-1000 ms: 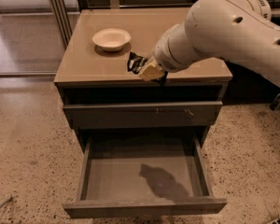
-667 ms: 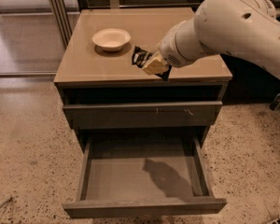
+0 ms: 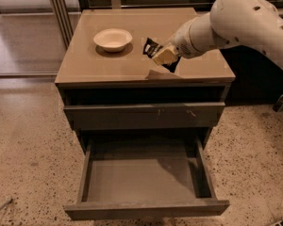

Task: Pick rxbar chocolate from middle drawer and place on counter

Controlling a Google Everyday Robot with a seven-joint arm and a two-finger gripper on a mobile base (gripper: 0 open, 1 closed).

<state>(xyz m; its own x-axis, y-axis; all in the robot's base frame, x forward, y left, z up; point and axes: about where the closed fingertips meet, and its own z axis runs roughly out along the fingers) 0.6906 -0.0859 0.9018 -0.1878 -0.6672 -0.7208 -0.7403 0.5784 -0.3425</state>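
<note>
My gripper (image 3: 161, 57) is above the tan counter (image 3: 108, 65), right of its middle, shut on the rxbar chocolate (image 3: 151, 46). The bar is a small black-wrapped piece sticking out to the upper left of the fingers, held a little above the counter top. Its shadow shows on the surface below. The middle drawer (image 3: 144, 210) is pulled fully open at the bottom of the cabinet, and its grey inside holds nothing.
A white bowl (image 3: 112, 38) stands on the counter's left half. The drawer front above (image 3: 144, 114) with small light scratches is closed. Speckled floor surrounds the cabinet. A dark cabinet stands behind at the right.
The gripper has carried the bar back, from over the counter's front edge to further in over the counter top.
</note>
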